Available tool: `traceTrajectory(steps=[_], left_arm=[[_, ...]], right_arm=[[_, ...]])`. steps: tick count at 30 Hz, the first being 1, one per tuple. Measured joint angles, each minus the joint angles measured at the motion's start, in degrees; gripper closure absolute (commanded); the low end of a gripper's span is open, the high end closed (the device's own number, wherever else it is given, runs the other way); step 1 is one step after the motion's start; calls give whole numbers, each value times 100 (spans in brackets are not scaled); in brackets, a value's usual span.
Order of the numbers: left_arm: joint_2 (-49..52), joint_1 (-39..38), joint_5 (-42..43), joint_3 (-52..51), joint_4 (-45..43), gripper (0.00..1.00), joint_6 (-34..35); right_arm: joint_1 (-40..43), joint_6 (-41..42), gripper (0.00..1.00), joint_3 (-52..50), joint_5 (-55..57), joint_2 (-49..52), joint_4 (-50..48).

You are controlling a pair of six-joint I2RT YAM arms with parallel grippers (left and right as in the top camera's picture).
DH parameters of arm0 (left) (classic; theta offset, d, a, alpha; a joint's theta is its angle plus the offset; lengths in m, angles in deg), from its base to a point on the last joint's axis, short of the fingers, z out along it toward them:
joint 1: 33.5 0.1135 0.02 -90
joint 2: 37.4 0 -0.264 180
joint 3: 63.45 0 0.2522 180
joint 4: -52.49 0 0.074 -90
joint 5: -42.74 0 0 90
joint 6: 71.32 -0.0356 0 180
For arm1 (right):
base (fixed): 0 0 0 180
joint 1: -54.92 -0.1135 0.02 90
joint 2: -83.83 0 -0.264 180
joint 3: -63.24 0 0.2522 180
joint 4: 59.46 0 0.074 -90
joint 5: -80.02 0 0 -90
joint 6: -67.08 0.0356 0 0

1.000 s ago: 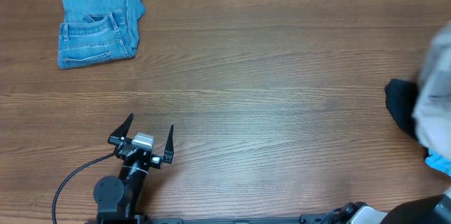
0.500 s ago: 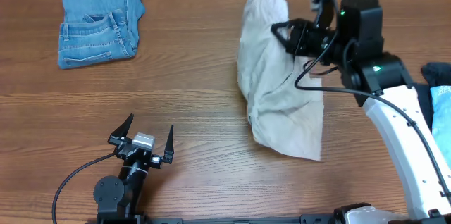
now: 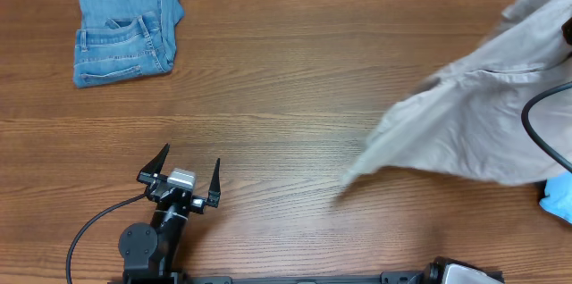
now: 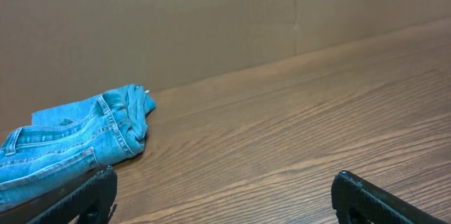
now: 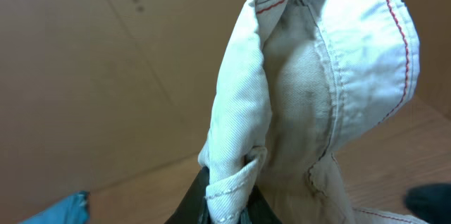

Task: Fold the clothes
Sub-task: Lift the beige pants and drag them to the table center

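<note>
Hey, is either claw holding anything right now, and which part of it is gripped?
The right claw pinches the beige shorts by a stitched hem edge; the left claw is open, empty.

And here's the left arm (image 3: 152,230), sitting low at the near edge of the bench (image 3: 295,96), black joints folded, wrist aimed away across the wood. Its jaws are spread as wide as they go: in the wrist view the two dark fingertips (image 4: 84,197) sit in the bottom corners, far apart. Over to the right arm (image 5: 204,199), almost wholly hidden from overhead, just a loop of black cable (image 3: 536,114) showing. Its wrist view has the dark jaws pinched tight on a fold of the cream-beige cotton shorts (image 5: 324,76), lifted high.
</note>
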Motion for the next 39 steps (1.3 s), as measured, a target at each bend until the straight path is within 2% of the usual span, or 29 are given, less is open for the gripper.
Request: traceTrajectory(steps=[3, 6, 9, 11, 12, 13, 14, 16, 17, 21, 24, 28, 31, 34, 39], left_arm=[[0, 0, 0, 0, 0, 0, 0], [0, 0, 0, 0, 0, 0, 0], [0, 0, 0, 0, 0, 0, 0], [0, 0, -17, 0, 0, 0, 0], [0, 0, -20, 0, -2, 0, 0], [0, 0, -20, 0, 0, 0, 0], [0, 0, -20, 0, 0, 0, 0], [0, 0, -20, 0, 0, 0, 0], [0, 0, -20, 0, 0, 0, 0], [0, 0, -20, 0, 0, 0, 0], [0, 0, -20, 0, 0, 0, 0], [0, 0, -20, 0, 0, 0, 0], [0, 0, -20, 0, 0, 0, 0], [0, 0, -20, 0, 0, 0, 0], [-2, 0, -295, 0, 4, 0, -7]], right_arm=[[-81, -168, 96, 2, -234, 160, 205], [-678, -245, 96, 33, -903, 678, 389], [-1635, -304, 96, 42, -1478, 1532, 474], [-3056, -256, 93, 42, -1930, 2586, 396], [-3373, -238, 83, 37, -2009, 2870, 343], [-3705, -155, 66, 35, -2046, 3126, 195], [-4015, -70, 58, 35, -2063, 3333, 33], [-4546, 7, 52, 33, -2162, 3506, -162], [-4800, 48, 44, 42, -2267, 3471, -262], [-4686, 153, 31, 46, -2059, 3331, -9], [-4011, 291, 0, 63, -1373, 2894, 754], [-2647, 417, 0, 118, -905, 2544, 1513], [-1873, 409, 0, -105, -918, 2542, 1646], [-1897, -57, 1, -885, -1263, 2544, 1226], [-2297, -503, 10, -2634, -1847, 2535, -494]])
